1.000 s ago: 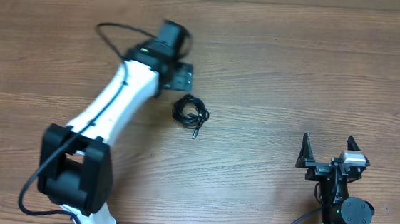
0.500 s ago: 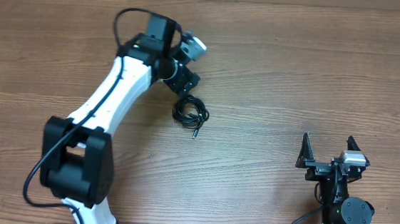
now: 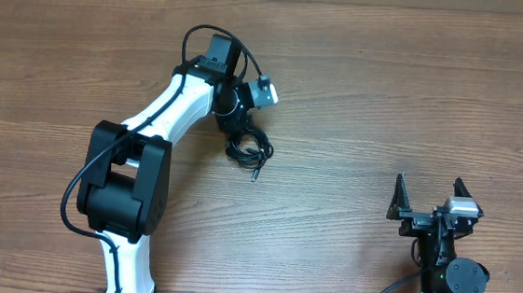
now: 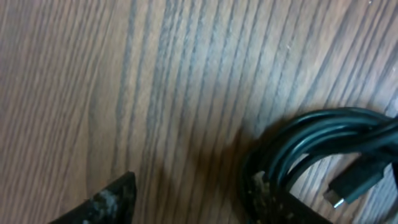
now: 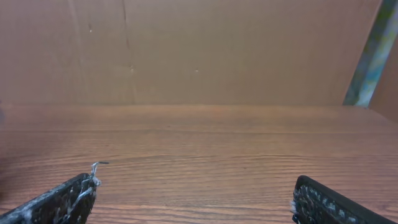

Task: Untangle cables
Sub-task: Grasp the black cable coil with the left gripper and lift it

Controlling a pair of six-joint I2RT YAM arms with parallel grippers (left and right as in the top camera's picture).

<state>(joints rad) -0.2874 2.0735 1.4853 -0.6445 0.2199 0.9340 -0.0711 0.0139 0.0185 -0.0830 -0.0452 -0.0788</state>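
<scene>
Your left hand (image 3: 236, 128) is down at the cables (image 3: 248, 147), a small black coil lying mid-worktop (image 3: 387, 100). In the wrist view its fingers (image 4: 112, 199) stand apart with bare wood between them. The coil is just beside one fingertip, a plug tip (image 4: 348, 186) showing; can't tell if they touch. Your right hand (image 3: 429, 199) sits well apart near the front edge, fingers wide apart, holding nothing.

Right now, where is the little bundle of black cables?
In the overhead view, the cables lie coiled on the table, left of the middle, right beside the left hand.
</scene>
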